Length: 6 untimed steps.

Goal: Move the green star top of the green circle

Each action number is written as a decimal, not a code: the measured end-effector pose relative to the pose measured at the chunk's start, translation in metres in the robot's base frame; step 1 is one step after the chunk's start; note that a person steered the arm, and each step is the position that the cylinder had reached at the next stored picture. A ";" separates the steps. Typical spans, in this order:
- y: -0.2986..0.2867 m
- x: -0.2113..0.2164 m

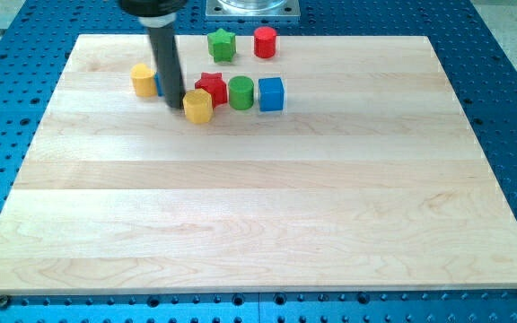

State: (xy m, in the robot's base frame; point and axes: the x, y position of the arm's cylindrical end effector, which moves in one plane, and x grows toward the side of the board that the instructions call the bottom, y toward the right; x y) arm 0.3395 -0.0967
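The green star (222, 45) lies near the view's top, left of a red cylinder (265, 42). The green circle (240, 92) sits below it, in a row between a red star (211, 87) and a blue cube (271, 94). My tip (176, 103) touches down left of the yellow hexagon block (198, 106), close to it. The tip is well left of and below the green star, and left of the green circle. The rod hides part of a blue block (159, 83) behind it.
A yellow block (143, 80) sits at the left of the rod. The wooden board (258, 206) lies on a blue perforated table (510, 90). A metal mount (252, 9) shows at the view's top edge.
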 end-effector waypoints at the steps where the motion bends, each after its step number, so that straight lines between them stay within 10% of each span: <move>1: 0.047 -0.036; 6: 0.023 -0.146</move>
